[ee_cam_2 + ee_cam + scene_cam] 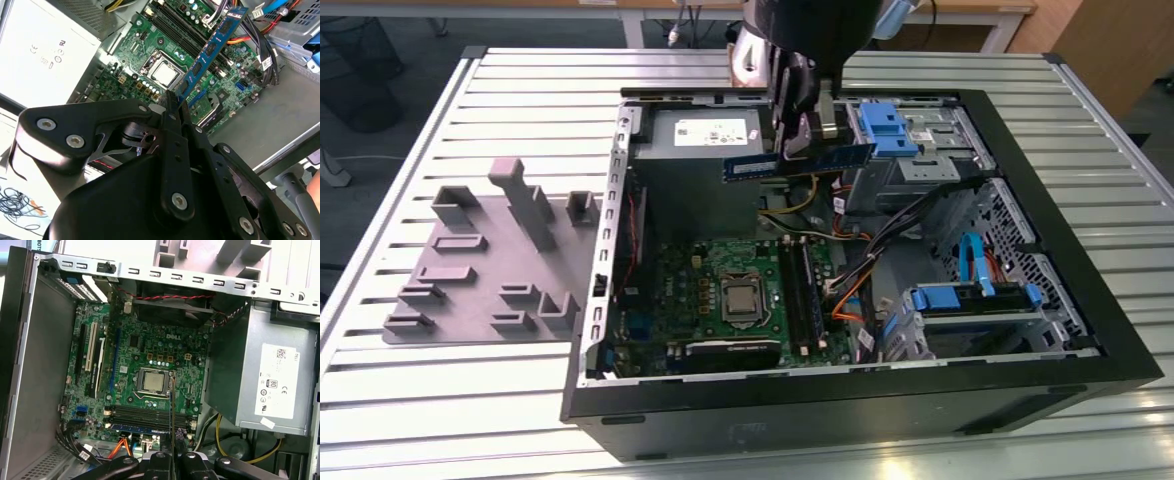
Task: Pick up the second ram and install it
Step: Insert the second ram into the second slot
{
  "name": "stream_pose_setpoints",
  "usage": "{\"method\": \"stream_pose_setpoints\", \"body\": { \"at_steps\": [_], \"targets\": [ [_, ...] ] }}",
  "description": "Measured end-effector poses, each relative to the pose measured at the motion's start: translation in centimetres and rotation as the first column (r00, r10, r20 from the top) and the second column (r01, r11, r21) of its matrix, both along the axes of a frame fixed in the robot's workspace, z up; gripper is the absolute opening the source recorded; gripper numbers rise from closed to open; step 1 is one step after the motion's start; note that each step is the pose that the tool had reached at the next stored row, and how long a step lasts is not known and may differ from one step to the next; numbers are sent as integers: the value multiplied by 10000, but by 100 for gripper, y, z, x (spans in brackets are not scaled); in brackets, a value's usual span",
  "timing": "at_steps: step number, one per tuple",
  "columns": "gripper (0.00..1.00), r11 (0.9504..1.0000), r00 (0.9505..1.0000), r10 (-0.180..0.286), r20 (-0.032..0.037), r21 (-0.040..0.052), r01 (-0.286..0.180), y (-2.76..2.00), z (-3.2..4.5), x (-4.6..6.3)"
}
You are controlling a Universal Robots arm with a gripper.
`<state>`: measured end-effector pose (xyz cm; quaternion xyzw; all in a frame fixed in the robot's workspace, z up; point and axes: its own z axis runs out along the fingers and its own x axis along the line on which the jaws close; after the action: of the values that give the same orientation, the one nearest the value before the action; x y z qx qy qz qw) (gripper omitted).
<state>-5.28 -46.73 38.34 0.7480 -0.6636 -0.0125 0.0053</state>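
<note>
Above the open computer case (1067, 330), the end effector (803, 135) is clamped on the second ram (798, 162), a blue stick held edge-up and level over the motherboard, clear of it. Second wrist view: stick (212, 47) juts from the closed fingers (172, 107) beside the processor socket (166, 73). Gray holder tray (480, 260) sits on the tabletop (494, 100) beside the case.
</note>
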Motion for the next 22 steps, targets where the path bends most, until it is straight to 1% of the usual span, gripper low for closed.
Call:
{"method": "stream_pose_setpoints", "body": {
  "at_steps": [13,22],
  "targets": [
    [14,9996,9996,300,0,0,-300,0,0,0],
    [14,9983,9983,575,0,0,-575,0,0,0]
  ]
}}
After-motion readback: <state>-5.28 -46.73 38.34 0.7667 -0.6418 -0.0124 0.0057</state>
